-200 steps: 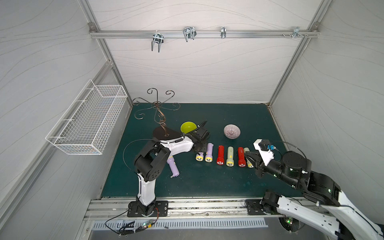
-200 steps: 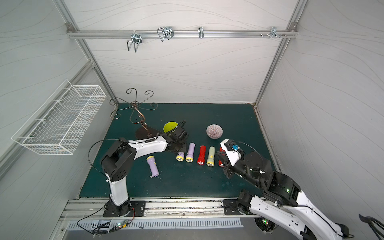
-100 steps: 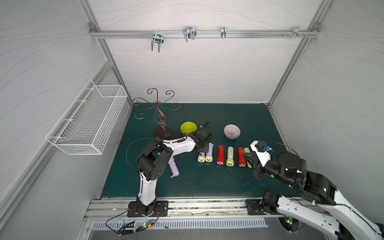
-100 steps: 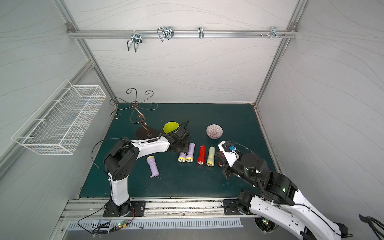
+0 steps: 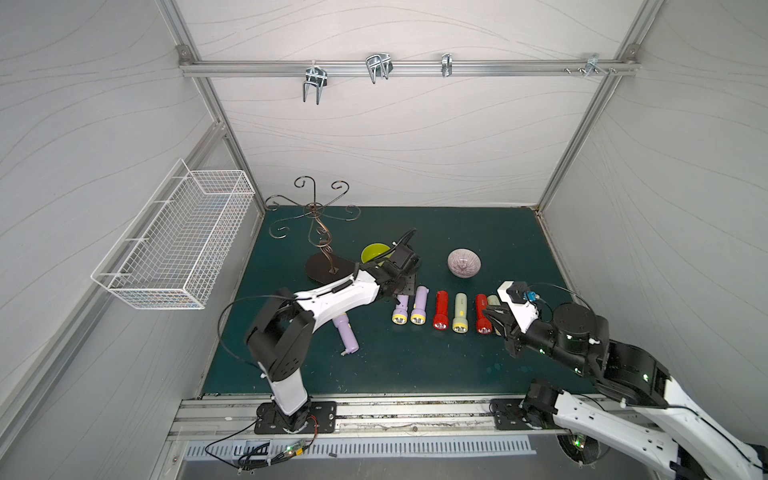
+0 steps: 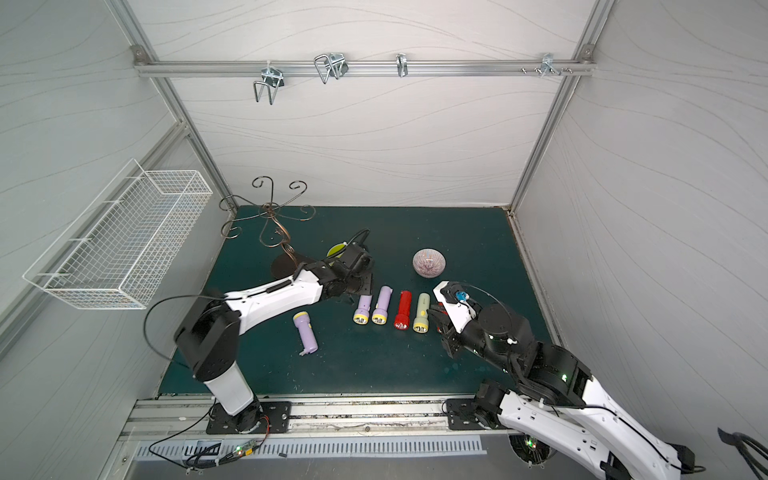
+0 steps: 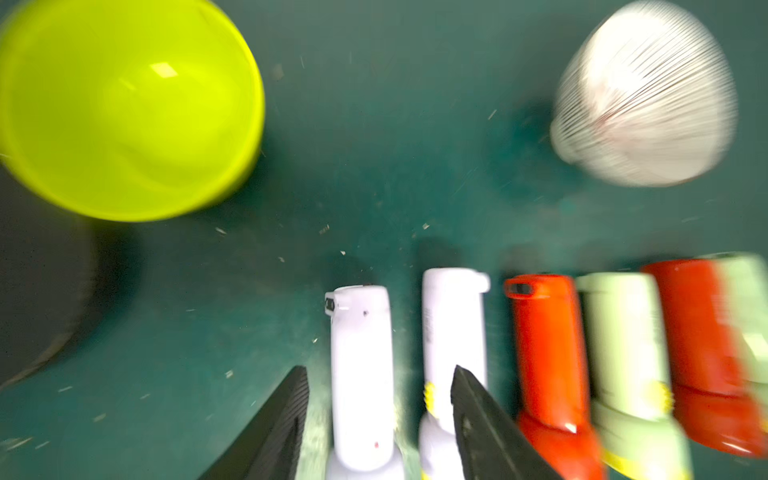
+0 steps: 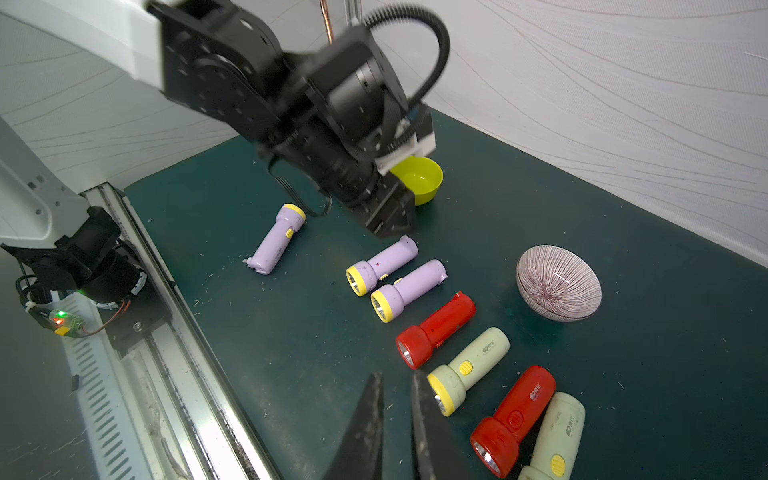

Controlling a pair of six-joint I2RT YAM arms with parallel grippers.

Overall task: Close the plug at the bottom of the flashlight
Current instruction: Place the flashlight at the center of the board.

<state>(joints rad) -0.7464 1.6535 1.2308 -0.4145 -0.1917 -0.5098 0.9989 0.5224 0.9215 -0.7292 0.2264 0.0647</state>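
Evidently the left tool [image 7: 379, 370] had just let go. A second earlier it was pinched almost shut at the rear of the purple flashlight [image 5: 401, 307] lying at the end of the row nearest the left arm. Now its jaws stood moderately wide, one on each side of that body. Green surface [image 5: 415, 365] showed in both gaps and nothing was gripped. The flashlights in the row had not shifted.

That release suggested the press on this plug was finished. In the left wrist view the flashlight's bottom end looked fairly flush, but the picture was smeared and a small dark slot showed at one corner, so I could not tell whether it was fully seated. The lone purple flashlight [image 5: 347, 332], lying apart from the row beside the left forearm, had a small tab [image 8: 249, 262] sticking out of its bottom end. It probably remained to be done.

The left arm reached out low from its base, with the wrist bent down so the tool hung over the rear ends of the row, close to the yellow-green bowl [image 7: 124, 104]. The right arm had edged slightly toward the other end of the row. The right tool [image 8: 397, 374] was narrow, with only a slim gap, and empty, poised just beside the head of the pale green flashlight [image 8: 465, 374].
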